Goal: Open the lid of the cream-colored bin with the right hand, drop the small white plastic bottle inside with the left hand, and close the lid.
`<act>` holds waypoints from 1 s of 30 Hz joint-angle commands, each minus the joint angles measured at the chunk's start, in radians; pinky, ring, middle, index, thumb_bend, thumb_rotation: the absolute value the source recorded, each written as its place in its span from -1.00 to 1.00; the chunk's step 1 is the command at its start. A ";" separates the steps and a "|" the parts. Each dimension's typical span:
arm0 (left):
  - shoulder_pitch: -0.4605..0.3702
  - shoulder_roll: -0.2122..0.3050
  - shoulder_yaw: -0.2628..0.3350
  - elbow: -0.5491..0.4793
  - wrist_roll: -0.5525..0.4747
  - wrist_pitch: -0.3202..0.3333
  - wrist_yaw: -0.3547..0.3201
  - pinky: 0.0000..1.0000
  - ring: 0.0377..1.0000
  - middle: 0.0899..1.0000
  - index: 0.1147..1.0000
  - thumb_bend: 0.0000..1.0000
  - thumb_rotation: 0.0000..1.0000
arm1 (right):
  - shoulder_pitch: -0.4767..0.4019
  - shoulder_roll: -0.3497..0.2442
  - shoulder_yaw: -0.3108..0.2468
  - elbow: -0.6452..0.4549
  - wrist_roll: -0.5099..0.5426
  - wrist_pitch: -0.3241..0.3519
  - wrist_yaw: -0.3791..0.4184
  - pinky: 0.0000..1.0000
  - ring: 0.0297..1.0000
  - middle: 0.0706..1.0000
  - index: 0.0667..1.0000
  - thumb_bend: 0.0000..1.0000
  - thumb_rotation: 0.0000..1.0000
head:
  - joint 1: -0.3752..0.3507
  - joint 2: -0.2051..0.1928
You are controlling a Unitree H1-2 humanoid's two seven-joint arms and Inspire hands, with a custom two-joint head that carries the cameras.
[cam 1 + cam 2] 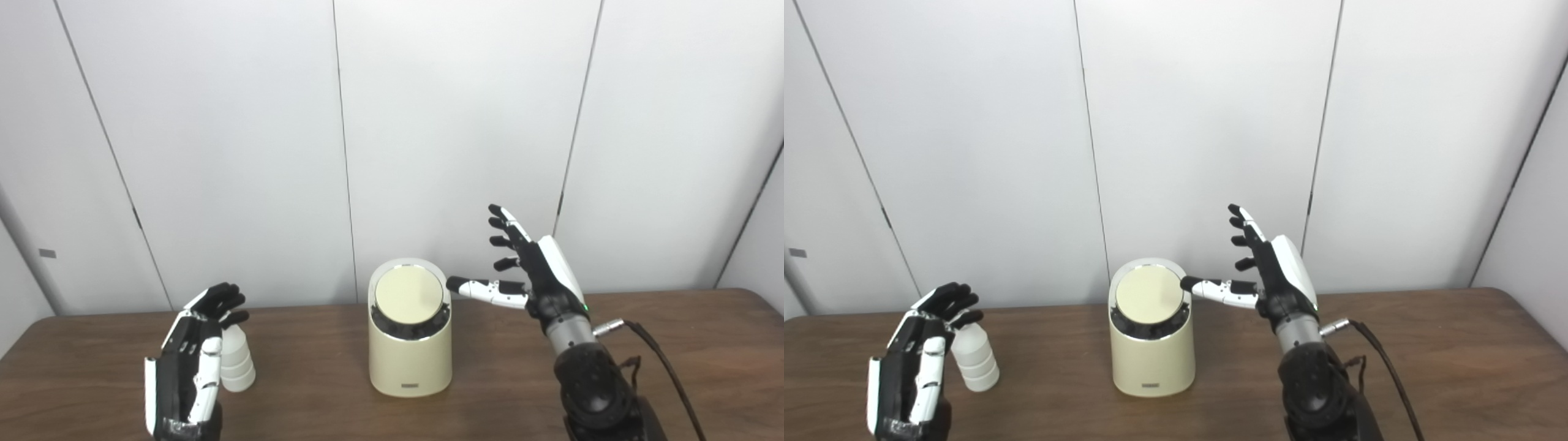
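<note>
Left eye view, left to right. Left hand (187, 361): fingers spread, holding nothing, just beside the small white plastic bottle (236, 361), likely poised to grasp. Cream-colored bin (409, 349): centre of table (318, 392), lid (409, 294) shut. Right hand (531, 275): fingers splayed, empty, thumb pointing at the bin's right rim; contact cannot be told.

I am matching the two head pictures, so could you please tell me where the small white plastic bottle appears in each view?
Left eye view: the small white plastic bottle stands lower left, partly behind the left hand.
Right eye view: the bottle is further left, just right of that hand.
Shared landmark: the cream-colored bin stands to its right in both.
</note>
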 commanded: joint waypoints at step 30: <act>-0.042 -0.013 -0.020 -0.024 0.027 -0.029 0.011 0.37 0.49 0.49 0.43 -0.50 0.13 | -0.124 -0.018 0.127 0.248 -0.176 0.008 -0.153 0.71 0.89 0.91 0.88 1.00 0.06 | 0.013 -0.002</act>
